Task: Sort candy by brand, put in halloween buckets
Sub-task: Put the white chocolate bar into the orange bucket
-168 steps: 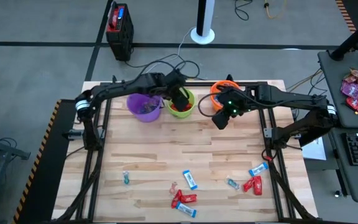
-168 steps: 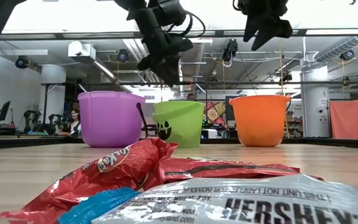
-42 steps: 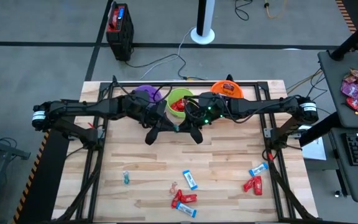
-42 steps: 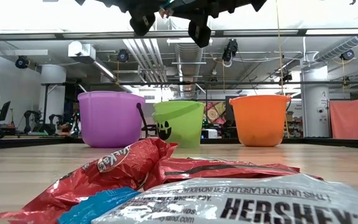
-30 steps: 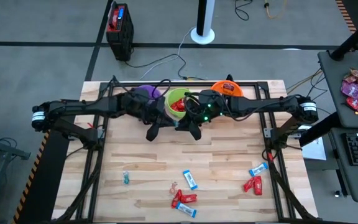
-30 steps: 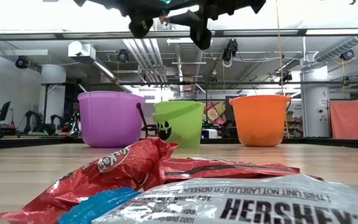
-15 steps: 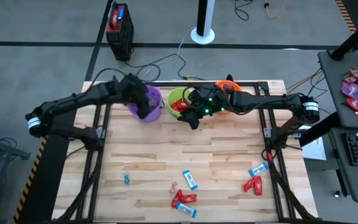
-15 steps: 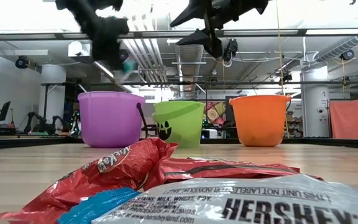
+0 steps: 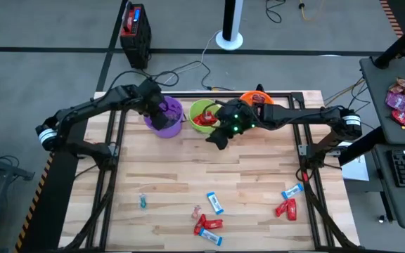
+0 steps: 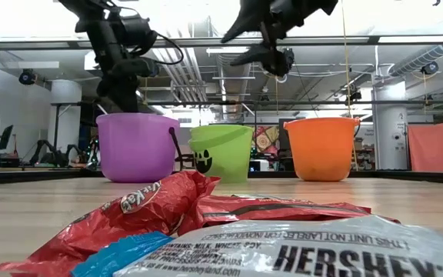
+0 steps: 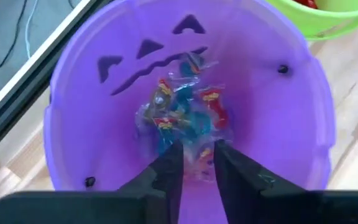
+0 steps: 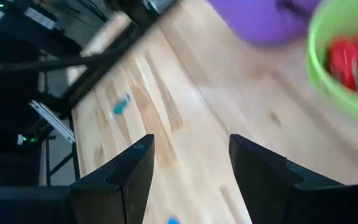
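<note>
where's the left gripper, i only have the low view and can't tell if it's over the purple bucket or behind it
Observer: In the high view the left gripper is right over the purple bucket, not behind it.
Operator: anything in that bucket
Observer: Yes, the left wrist view shows a small heap of clear and teal twisted candies on its floor, and the fingers stand slightly apart with nothing between them.
Operator: and the right one
Observer: The right gripper hangs open and empty over the wood beside the green bucket, which holds red wrappers.
</note>
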### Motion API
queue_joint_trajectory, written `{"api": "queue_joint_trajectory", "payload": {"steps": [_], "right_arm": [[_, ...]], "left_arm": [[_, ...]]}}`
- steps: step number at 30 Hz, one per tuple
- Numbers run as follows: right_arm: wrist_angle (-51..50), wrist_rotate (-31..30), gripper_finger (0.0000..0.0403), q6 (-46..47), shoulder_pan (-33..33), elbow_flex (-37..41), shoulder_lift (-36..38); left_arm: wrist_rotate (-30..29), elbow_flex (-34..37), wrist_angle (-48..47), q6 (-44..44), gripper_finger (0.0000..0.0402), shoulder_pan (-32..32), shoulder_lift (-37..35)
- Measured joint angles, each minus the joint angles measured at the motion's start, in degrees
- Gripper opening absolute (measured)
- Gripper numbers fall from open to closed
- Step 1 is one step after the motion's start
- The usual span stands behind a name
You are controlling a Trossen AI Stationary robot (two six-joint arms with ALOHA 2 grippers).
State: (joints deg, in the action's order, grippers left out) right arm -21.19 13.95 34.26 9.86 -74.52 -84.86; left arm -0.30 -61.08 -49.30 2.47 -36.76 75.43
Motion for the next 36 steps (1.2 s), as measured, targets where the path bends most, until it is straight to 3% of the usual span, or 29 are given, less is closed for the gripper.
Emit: {"api": "queue_joint_trajectory", "payload": {"steps": [6,10,15,18,20,26,31,36], "right_arm": [[-14.35,3.39,0.0201,11.57,-3.65,0.00,-0.08],[-19.06,2.59,0.0201,16.03,-10.14,0.34,-1.54],[-20.88,1.03,0.0201,16.22,-17.87,0.76,-4.79],[-29.20,1.10,0.0201,19.23,-21.14,0.77,-5.24],[-36.81,1.21,0.0201,22.97,-22.54,0.76,-4.59],[-62.98,1.50,0.0201,29.19,-26.57,3.57,-2.97],[-62.57,4.52,0.0193,30.79,-29.47,12.75,-0.85],[-59.44,11.15,0.0156,31.63,-32.43,21.69,-0.85]], "left_arm": [[-1.58,0.00,0.08,2.45,0.0100,0.14,-0.94],[1.52,0.00,2.44,5.12,0.0104,1.45,-2.37],[11.84,0.00,8.06,4.92,0.0105,5.63,-4.18],[20.99,-0.02,10.56,2.74,0.0105,9.56,-4.97],[23.42,-0.02,11.10,2.60,0.0105,12.55,-5.19],[17.69,-0.02,11.27,4.03,0.0105,19.93,-5.11],[12.55,-0.02,11.20,5.55,0.0105,22.30,-4.96],[10.50,-0.02,11.19,5.59,0.0105,22.41,-4.96]]}}
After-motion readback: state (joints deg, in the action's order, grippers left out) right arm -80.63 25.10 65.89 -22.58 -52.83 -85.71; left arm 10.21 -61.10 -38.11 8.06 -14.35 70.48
